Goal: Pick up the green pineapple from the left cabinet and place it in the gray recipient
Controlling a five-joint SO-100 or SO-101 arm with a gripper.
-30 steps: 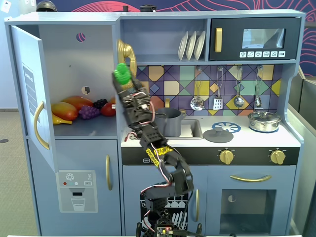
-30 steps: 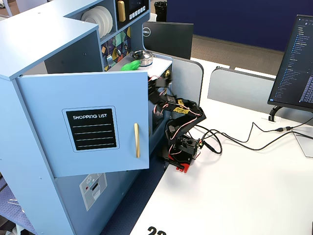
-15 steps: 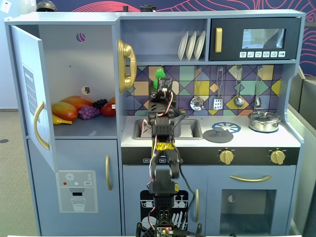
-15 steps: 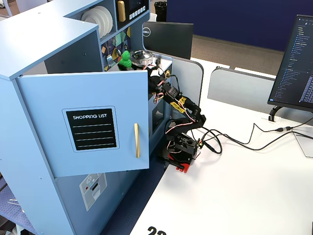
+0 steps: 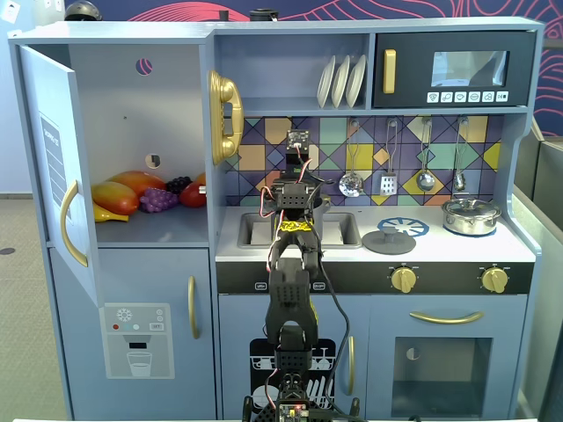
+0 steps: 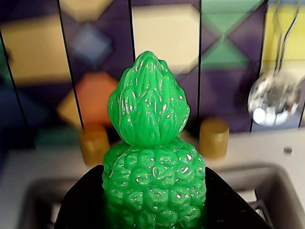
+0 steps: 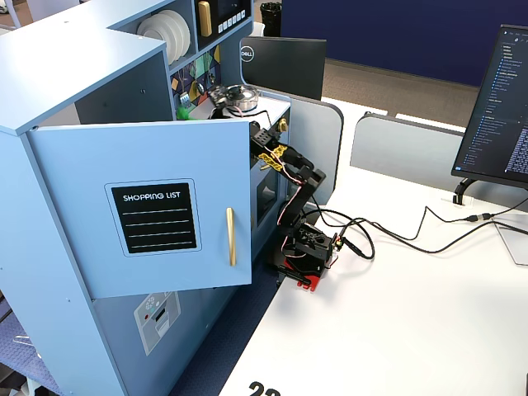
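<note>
The green pineapple [image 6: 153,157] is upright between my gripper's [image 6: 155,195] black jaws, which are shut on its bumpy body; its leafy top points up. In the wrist view it hangs over the sink [image 6: 267,186], in front of the tiled backsplash. In a fixed view my gripper [image 5: 295,180] is over the sink [image 5: 251,230], and the arm hides the pineapple. In another fixed view a bit of the green pineapple [image 7: 183,115] shows above the door's top edge. The left cabinet [image 5: 123,97] stands open, door [image 5: 54,167] swung out. The gray recipient is in view.
Purple grapes [image 5: 158,200] and orange and red fruit [image 5: 119,195] lie on the cabinet shelf. A flat gray lid [image 5: 388,242] and a shiny silver lidded pot [image 5: 471,215] sit on the counter. Gold faucet knobs [image 6: 94,143] and hanging utensils [image 5: 352,183] are at the backsplash.
</note>
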